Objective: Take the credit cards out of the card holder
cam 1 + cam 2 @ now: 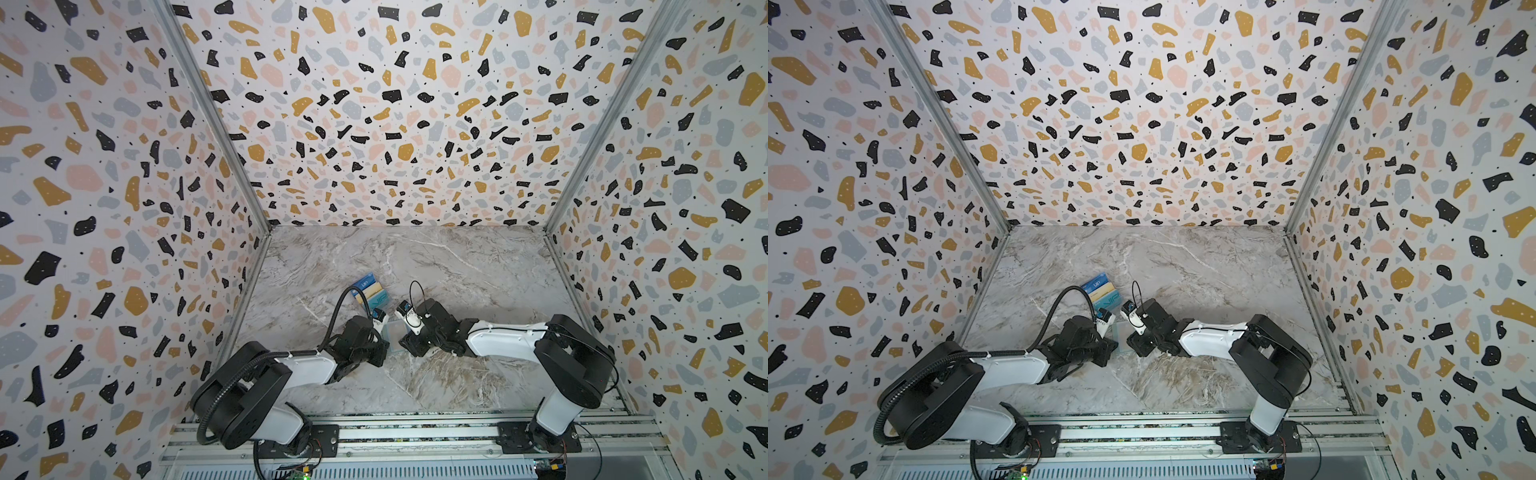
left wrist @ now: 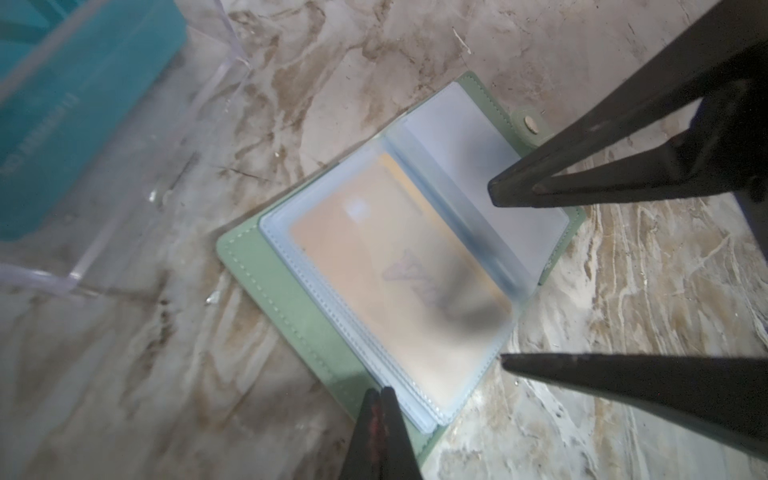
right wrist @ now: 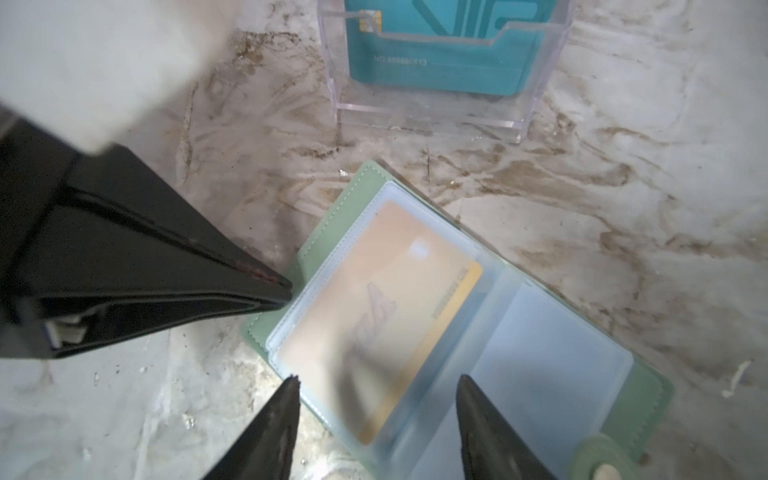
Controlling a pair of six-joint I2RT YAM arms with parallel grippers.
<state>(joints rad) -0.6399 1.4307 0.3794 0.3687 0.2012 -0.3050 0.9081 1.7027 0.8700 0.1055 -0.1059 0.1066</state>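
thin, stiff, slick tan card (image 3: pixel 374 299) in a soft holder (image 2: pixel 291 299): open right claw (image 3: pixel 379 380) should pinch its bare edge while shut left claw (image 2: pixel 380 395) steadies that holder.

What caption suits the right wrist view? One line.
Open right gripper hovers over the tan-gold card sleeved in the mint-green card holder; shut left gripper at its edge.

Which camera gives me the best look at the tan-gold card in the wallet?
Right wrist view: the tan-gold card fills the middle, in a clear sleeve, its gold edge sharp. The left wrist view shows it too, but hazier. In both top views the card holder is only a pale sliver; the card cannot be made out.
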